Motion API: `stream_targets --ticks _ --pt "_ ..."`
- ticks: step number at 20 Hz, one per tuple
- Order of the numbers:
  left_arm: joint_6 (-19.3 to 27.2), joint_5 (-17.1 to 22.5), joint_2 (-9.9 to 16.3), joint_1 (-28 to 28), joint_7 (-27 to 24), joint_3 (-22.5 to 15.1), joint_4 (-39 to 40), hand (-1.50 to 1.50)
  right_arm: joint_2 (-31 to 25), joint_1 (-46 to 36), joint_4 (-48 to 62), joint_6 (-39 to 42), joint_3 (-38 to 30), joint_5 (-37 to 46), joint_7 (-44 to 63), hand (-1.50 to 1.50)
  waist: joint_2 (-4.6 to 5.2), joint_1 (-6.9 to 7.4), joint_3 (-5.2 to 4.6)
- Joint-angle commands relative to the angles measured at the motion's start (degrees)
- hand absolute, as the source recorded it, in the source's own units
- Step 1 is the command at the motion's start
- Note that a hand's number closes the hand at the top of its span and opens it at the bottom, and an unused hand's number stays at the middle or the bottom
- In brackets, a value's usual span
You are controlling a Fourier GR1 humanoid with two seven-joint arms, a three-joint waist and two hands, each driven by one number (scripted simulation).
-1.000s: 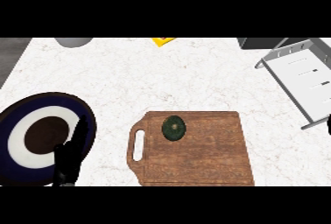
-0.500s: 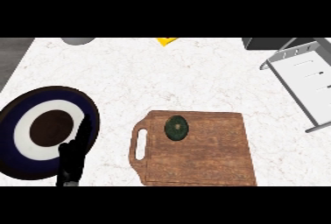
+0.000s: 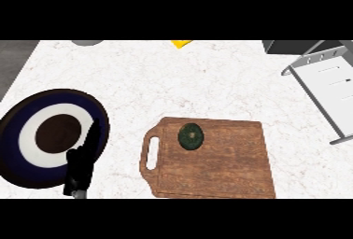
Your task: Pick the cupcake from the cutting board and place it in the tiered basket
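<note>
A dark green cupcake [image 3: 191, 136] sits on the upper left part of the wooden cutting board [image 3: 221, 163], near its handle slot. The grey tiered basket [image 3: 329, 88] stands at the right edge, partly cut off by the view. My left hand [image 3: 81, 163] shows at the lower left with straight fingers pointing up, over the rim of a plate and well left of the board. It holds nothing. My right hand does not show in the head view.
A large dark blue and white plate [image 3: 41, 135] with a brown centre lies at the left. A yellow object [image 3: 181, 43] and a grey round object [image 3: 85, 42] peek in at the counter's far edge. White marble counter lies between plate and board.
The view has drifted, so the board, plate and basket sit slightly further right. My left hand stays at the lower left, now a little more to the right.
</note>
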Motion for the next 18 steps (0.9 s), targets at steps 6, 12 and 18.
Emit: stream_targets --ticks 6,12,18 --pt "-1.75 0.31 0.00 -2.02 0.56 1.14 2.45 0.00 -2.25 -12.50 25.42 -3.54 1.82 2.92 -3.39 1.50 0.22 0.09 0.00" --pt "-0.91 -1.67 -0.23 1.41 -1.60 0.57 0.57 0.00 -2.52 -13.97 36.70 -6.06 2.13 1.90 -13.27 1.50 0.09 -0.18 0.04" --pt "-0.20 -1.83 -1.72 0.68 0.90 0.47 0.22 0.00 0.09 -19.69 52.64 -14.78 6.25 7.18 -17.00 1.50 0.28 0.37 0.06"
